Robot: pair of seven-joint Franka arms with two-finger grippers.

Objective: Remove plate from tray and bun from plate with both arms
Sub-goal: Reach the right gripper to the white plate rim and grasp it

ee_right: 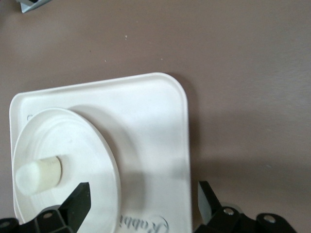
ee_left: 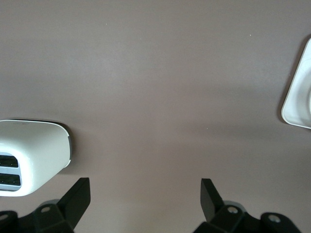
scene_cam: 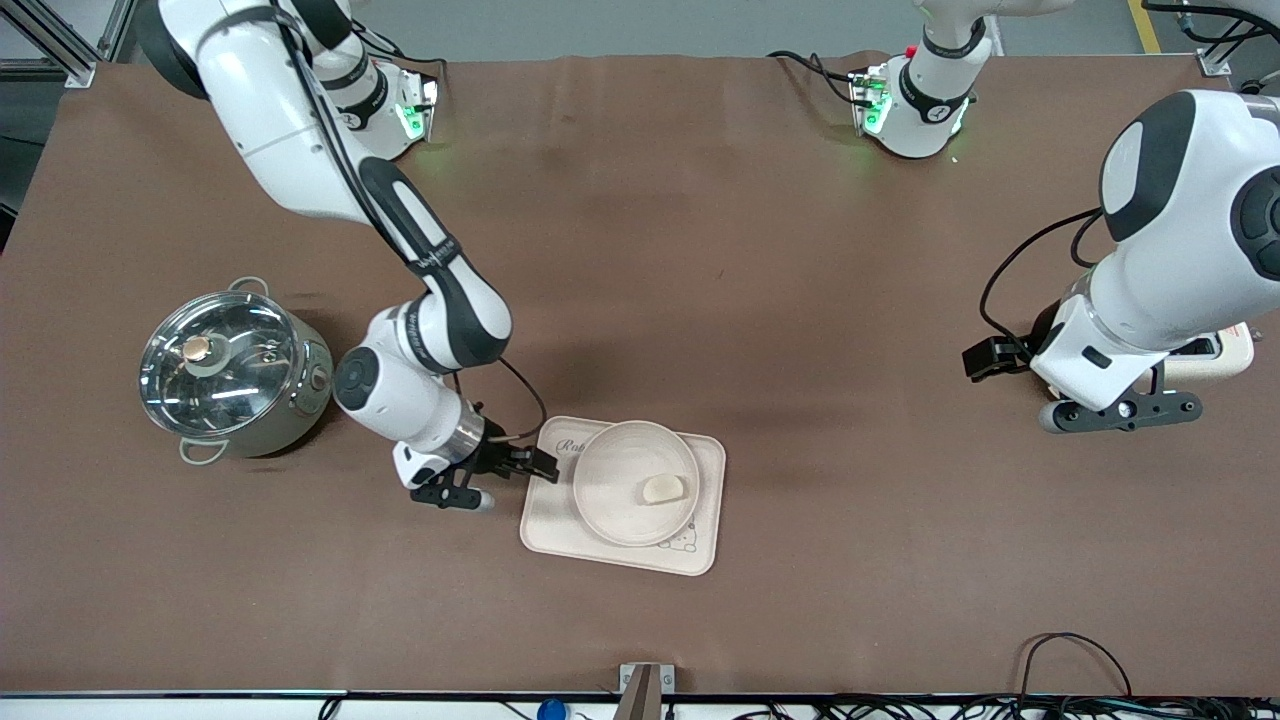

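The round cream plate (scene_cam: 635, 482) sits on the rectangular rabbit tray (scene_cam: 700, 545). The small pale bun (scene_cam: 662, 488) lies in the plate. My right gripper (scene_cam: 535, 465) is open and empty, low over the tray's edge toward the right arm's end. In the right wrist view its fingers (ee_right: 143, 196) straddle the tray's rim (ee_right: 155, 121), one over the plate (ee_right: 68, 145); the bun (ee_right: 39, 174) shows there too. My left gripper (scene_cam: 985, 360) is open and empty over bare table at the left arm's end, and it also shows in the left wrist view (ee_left: 146, 194).
A steel pot with a glass lid (scene_cam: 232, 368) stands at the right arm's end. A white appliance (scene_cam: 1225, 355) sits beside the left gripper and also shows in the left wrist view (ee_left: 29, 155). A tray corner (ee_left: 299, 97) shows there too. Brown mat covers the table.
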